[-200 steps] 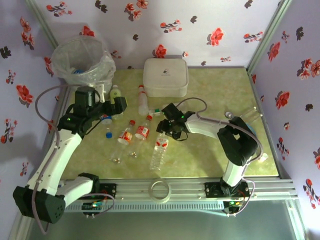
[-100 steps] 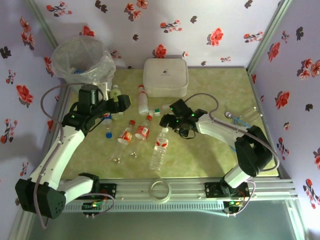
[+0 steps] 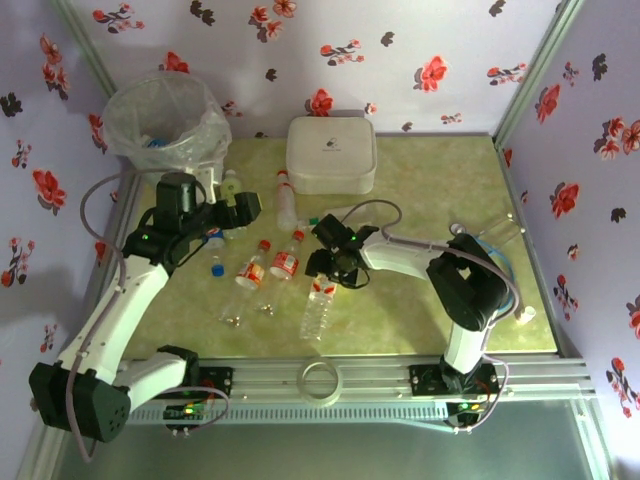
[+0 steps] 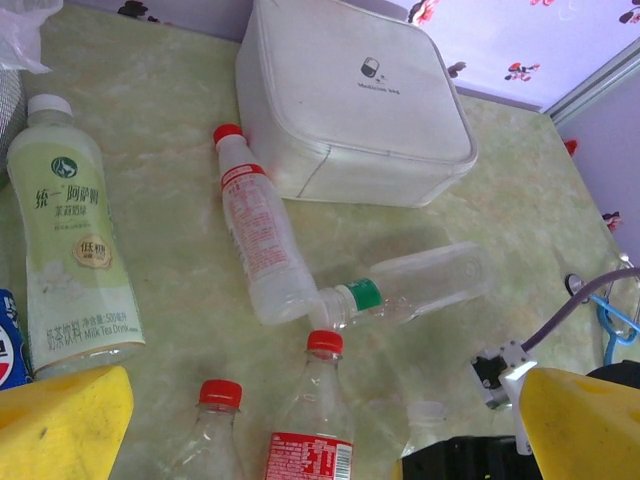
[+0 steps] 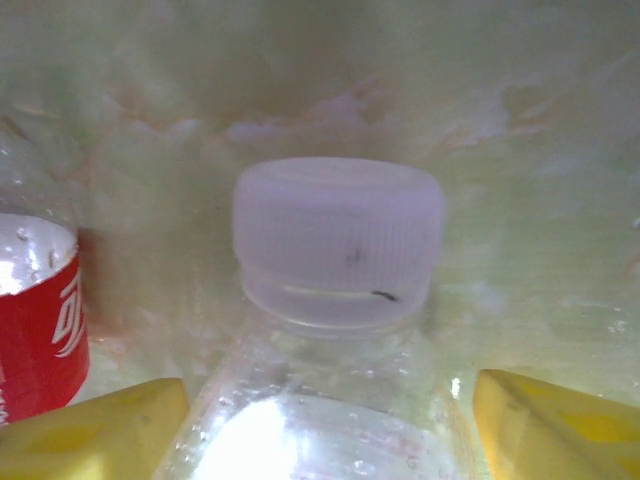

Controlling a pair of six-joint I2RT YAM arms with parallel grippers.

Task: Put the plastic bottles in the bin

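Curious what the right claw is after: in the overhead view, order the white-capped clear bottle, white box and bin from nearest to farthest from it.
1. white-capped clear bottle, mid-table, right at the right gripper.
2. white box, back centre.
3. bin, far back-left corner.

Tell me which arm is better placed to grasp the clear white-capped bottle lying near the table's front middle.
Right. Its yellow fingers flank that bottle just below the cap. The left arm's fingers hover near the pale green bottle instead.
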